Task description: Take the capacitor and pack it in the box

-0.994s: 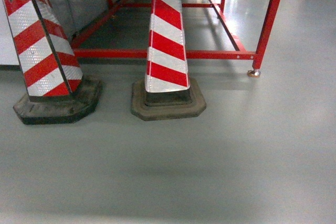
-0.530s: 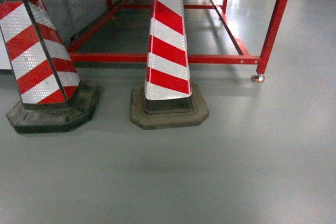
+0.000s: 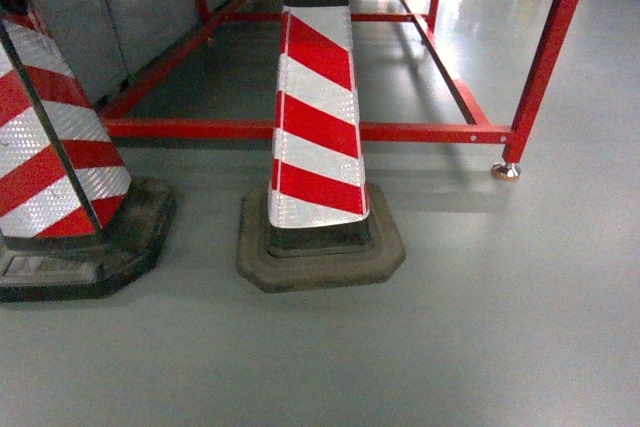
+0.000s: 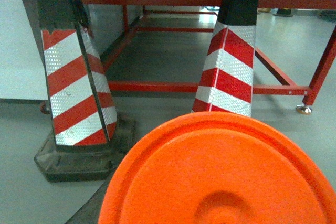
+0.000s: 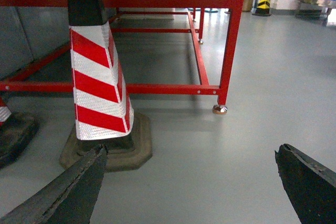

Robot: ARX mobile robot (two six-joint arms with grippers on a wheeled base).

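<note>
Neither a capacitor nor the box shows in any view; where they are cannot be told from here. The head camera looks down at a grey floor (image 3: 480, 347) with a red-and-white striped cone (image 3: 318, 137) standing in front of a red metal frame (image 3: 300, 131); a second cone (image 3: 60, 177) stands to the left of the first.

The right pincer (image 5: 191, 182) hangs with its two dark fingers (image 5: 68, 192) wide apart and nothing between them, the floor visible through the gap. The left wrist camera is largely blocked by an orange round disc (image 4: 220, 177), which that pincer is most likely holding, so I cannot tell how far its fingers are open.

A capacitor is probably light, rigid and small, with thin legs that bend easily, so gripping its body across the sides seems wisest.
</note>
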